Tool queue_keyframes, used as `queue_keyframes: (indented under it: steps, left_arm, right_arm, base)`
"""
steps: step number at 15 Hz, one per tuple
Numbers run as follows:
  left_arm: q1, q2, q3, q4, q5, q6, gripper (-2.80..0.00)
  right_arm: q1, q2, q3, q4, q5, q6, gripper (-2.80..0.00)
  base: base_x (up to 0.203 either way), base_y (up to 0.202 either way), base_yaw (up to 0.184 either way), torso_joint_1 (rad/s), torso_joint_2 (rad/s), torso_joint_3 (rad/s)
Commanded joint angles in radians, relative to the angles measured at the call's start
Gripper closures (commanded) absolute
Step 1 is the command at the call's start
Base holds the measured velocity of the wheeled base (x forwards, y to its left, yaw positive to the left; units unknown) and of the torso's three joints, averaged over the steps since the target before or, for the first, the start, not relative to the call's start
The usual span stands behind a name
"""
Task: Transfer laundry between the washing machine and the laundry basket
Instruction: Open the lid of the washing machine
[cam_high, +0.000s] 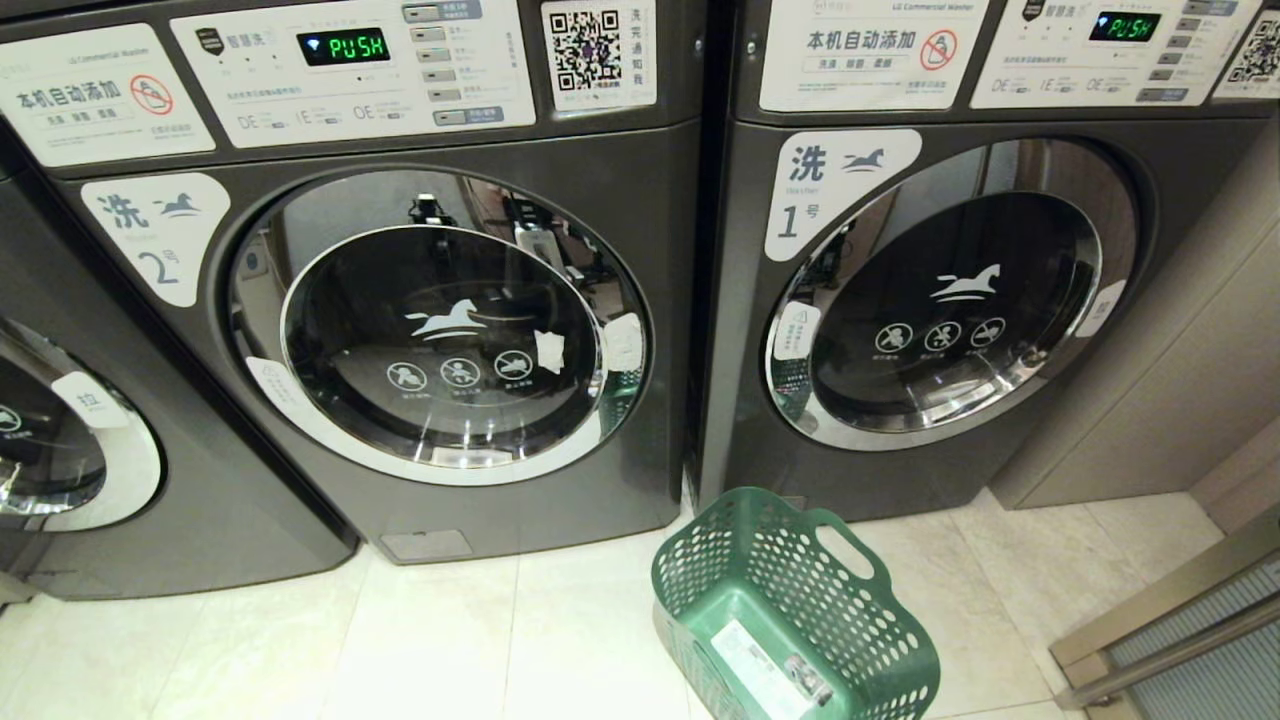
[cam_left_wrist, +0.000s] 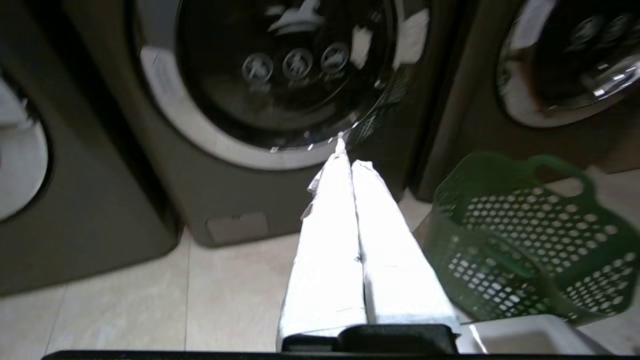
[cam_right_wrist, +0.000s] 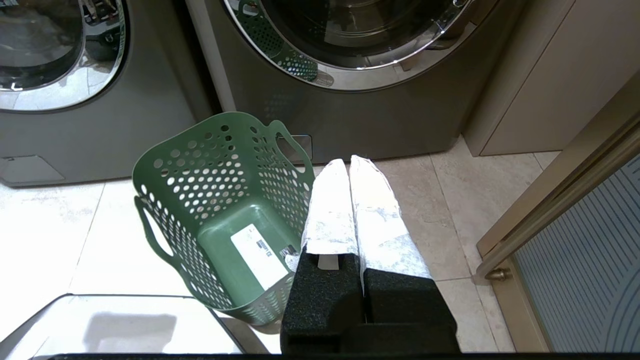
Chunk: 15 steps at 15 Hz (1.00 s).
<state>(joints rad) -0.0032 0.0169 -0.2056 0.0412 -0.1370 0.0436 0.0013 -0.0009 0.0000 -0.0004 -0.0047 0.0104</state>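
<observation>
The washing machine (cam_high: 400, 330) marked 2 stands before me with its round glass door closed. On the floor in front, between it and the machine to its right, sits the green laundry basket (cam_high: 800, 610), which holds only a white label. No laundry shows in any view. My left gripper (cam_left_wrist: 350, 157) is shut and empty, pointing at the lower rim of that door (cam_left_wrist: 240, 150), with the basket (cam_left_wrist: 525, 240) beside it. My right gripper (cam_right_wrist: 349, 162) is shut and empty above the floor, next to the basket (cam_right_wrist: 220, 210). Neither arm shows in the head view.
A like washer marked 1 (cam_high: 960, 300) stands to the right and a third one (cam_high: 70, 440) at the left edge. A beige cabinet wall (cam_high: 1180, 380) and a metal-framed door (cam_high: 1180, 620) close off the right side. Pale floor tiles (cam_high: 400, 650) lie in front.
</observation>
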Motion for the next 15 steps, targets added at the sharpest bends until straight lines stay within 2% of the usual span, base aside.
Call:
queue_keyframes:
  steps: [1, 3, 5, 8, 10, 12, 13, 15]
  left_arm:
    - [-0.002, 0.066, -0.158, 0.049, -0.092, 0.001, 0.0]
    - [-0.006, 0.27, -0.294, 0.096, -0.207, -0.024, 0.0]
    - [-0.009, 0.519, -0.387, 0.093, -0.279, -0.062, 0.0]
    - [-0.021, 0.9, -0.463, -0.047, -0.347, -0.095, 0.0]
    - [-0.055, 1.136, -0.485, -0.2, -0.374, -0.108, 0.0]
    - [-0.109, 1.304, -0.496, -0.337, -0.381, -0.115, 0.0]
    - [-0.164, 1.365, -0.497, -0.395, -0.354, -0.119, 0.0]
    - [-0.313, 1.399, -0.47, -0.439, -0.212, -0.132, 0.0]
  right_arm:
    - [0.0, -0.001, 0.0, -0.001, 0.0, 0.0, 0.0]
    - [-0.001, -0.001, 0.0, -0.001, 0.0, 0.0, 0.0]
    - [-0.001, -0.001, 0.0, -0.001, 0.0, 0.0, 0.0]
    - [0.0, -0.001, 0.0, -0.001, 0.0, 0.0, 0.0]
    - [0.0, -0.001, 0.0, -0.001, 0.0, 0.0, 0.0]
    - [0.0, -0.001, 0.0, -0.001, 0.0, 0.0, 0.0]
    - [0.0, -0.001, 0.0, -0.001, 0.0, 0.0, 0.0]
    - [0.0, -0.001, 0.0, -0.001, 0.0, 0.0, 0.0]
  base:
    - [0.0, 0.0, 0.0, 0.0, 0.0, 0.0]
    - [0.0, 0.0, 0.0, 0.0, 0.0, 0.0]
    - [0.0, 0.0, 0.0, 0.0, 0.0, 0.0]
    - [0.0, 0.0, 0.0, 0.0, 0.0, 0.0]
    - [0.0, 0.0, 0.0, 0.0, 0.0, 0.0]
    - [0.0, 0.0, 0.0, 0.0, 0.0, 0.0]
    - [0.0, 0.0, 0.0, 0.0, 0.0, 0.0]
    - [0.0, 0.0, 0.0, 0.0, 0.0, 0.0]
